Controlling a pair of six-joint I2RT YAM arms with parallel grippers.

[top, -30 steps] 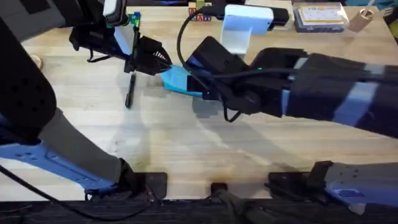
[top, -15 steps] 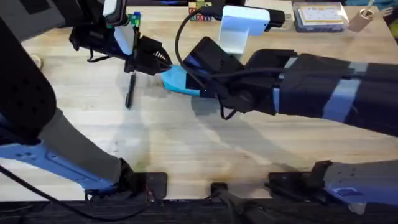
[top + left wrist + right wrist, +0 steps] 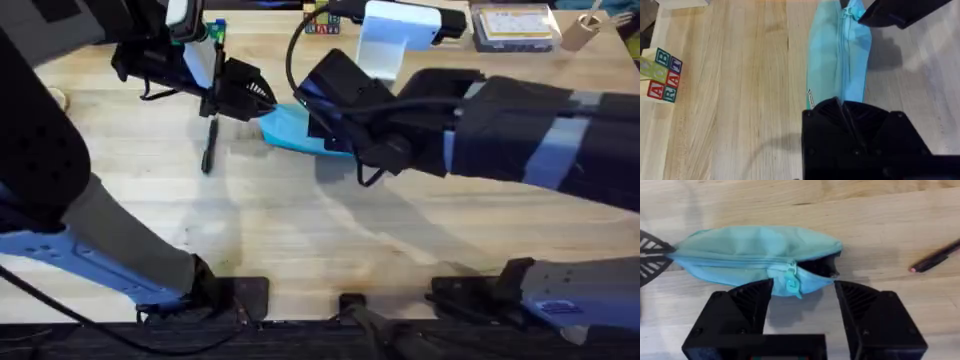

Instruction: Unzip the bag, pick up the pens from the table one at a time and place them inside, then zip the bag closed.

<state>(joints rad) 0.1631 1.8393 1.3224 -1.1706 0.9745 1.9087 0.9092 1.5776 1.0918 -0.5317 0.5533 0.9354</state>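
Observation:
The turquoise bag (image 3: 288, 128) is held above the table (image 3: 300, 220) between both arms. My left gripper (image 3: 262, 108) is shut on one end of the bag (image 3: 839, 60). At the other end, my right gripper (image 3: 802, 287) is open, its fingers on either side of the zipper pull (image 3: 791, 280). The zipper is parted a short way at that end (image 3: 824, 266) and closed along the rest. One black pen (image 3: 208, 148) lies on the table left of the bag, and in the right wrist view a pen (image 3: 936, 260) lies beyond the bag's open end.
Alphabet blocks (image 3: 662, 75) stand at the far edge of the table. A white object (image 3: 395, 35) and a clear plastic box (image 3: 515, 25) sit at the back. The near half of the tabletop is bare wood.
My right arm has shifted slightly toward the far side of the table, uncovering more of the bag. The left arm and the pen have not moved.

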